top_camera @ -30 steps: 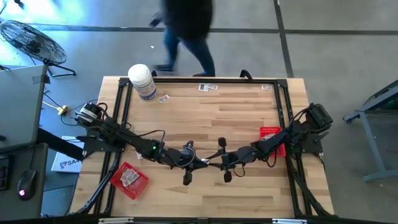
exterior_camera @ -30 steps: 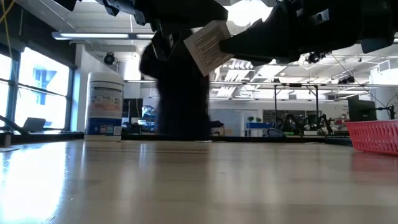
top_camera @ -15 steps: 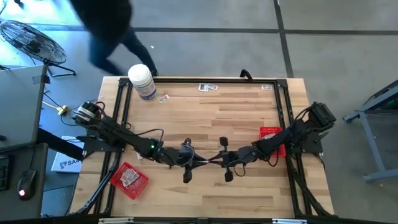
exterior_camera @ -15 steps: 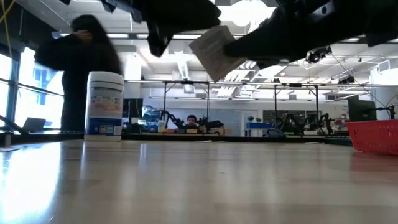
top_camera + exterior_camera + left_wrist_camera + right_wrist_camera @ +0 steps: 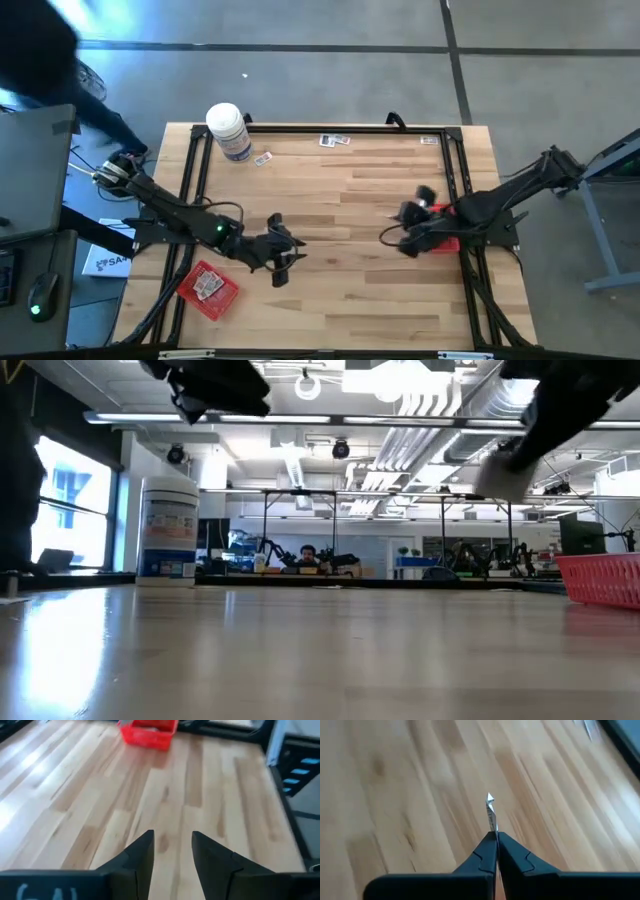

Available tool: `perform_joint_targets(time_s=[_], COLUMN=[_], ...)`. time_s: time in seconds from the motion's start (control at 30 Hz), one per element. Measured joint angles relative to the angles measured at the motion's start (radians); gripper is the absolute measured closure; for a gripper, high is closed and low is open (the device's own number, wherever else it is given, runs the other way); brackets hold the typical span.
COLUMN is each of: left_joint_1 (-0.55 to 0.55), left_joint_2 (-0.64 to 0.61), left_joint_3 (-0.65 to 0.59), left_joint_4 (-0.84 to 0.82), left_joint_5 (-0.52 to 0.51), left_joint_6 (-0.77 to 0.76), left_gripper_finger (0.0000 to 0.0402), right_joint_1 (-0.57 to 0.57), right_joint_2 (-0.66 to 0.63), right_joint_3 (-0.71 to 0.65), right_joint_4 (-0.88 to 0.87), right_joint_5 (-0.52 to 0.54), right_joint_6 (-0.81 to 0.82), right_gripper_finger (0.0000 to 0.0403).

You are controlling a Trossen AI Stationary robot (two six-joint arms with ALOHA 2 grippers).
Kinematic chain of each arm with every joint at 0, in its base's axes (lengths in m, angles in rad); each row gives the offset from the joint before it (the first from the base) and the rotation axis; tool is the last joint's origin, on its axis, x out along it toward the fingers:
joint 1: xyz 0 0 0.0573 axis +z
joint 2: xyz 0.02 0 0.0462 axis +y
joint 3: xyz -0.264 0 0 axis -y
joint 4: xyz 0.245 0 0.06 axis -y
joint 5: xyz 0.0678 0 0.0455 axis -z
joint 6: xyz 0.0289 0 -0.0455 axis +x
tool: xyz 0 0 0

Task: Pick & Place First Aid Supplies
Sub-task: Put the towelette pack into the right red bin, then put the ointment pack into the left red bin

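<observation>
My right gripper is shut on one first aid packet, a thin white packet seen edge-on, above the table's right half. In the low view the packet shows as a pale blur below that gripper. My left gripper stands open with nothing between its fingers, above the table left of centre. More packets lie flat along the far edge, near the jar, and in the left red tray. My right gripper pinches the packet's near edge between its two fingertips. The fingers slant down toward the table. The packet sticks out beyond the fingertips, edge-on, lifted clear of the table.
A large white jar stands at the far left corner. A second red tray sits by the right rail, partly under my right arm. A black frame runs round the table. A person is beyond the far left corner.
The packet has passed from my left gripper to my right one: the right shut on it, the left opened. The right gripper has then risen, tipped down and drawn back toward the table's right edge with the packet; the left has drawn back toward the left. The person has walked leftward.
</observation>
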Motion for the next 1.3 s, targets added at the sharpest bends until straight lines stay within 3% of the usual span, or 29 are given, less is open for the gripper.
perform_joint_targets(time_s=[0.17, 0.33, 0.53, 0.67, 0.83, 1.3], left_joint_1=[0.002, 0.002, 0.002, 0.002, 0.003, 0.003], left_joint_2=[0.000, 0.005, 0.024, 0.031, 0.034, 0.034], left_joint_3=[0.000, 0.000, 0.001, 0.000, 0.000, 0.000], left_joint_4=[-0.053, -0.051, -0.055, -0.058, -0.056, -0.061], left_joint_5=[-0.030, -0.032, -0.025, -0.027, -0.037, -0.026], left_joint_6=[-0.050, -0.053, -0.053, -0.057, -0.068, -0.069], left_gripper_finger=[0.0270, 0.0270, 0.0270, 0.0270, 0.0270, 0.0270], right_joint_1=[-0.008, -0.008, -0.008, -0.008, -0.005, -0.008], right_joint_2=[0.027, 0.067, 0.093, 0.096, 0.099, 0.099], right_joint_3=[0.088, 0.060, -0.052, -0.113, -0.095, -0.085], right_joint_4=[-0.389, -0.591, -0.541, -0.480, -0.476, -0.448], right_joint_5=[-0.103, -0.231, -0.337, -0.367, -0.364, -0.387], right_joint_6=[0.220, 0.435, 0.565, 0.563, 0.521, 0.478], right_gripper_finger=[0.0402, 0.0401, 0.0401, 0.0400, 0.0398, 0.0310])
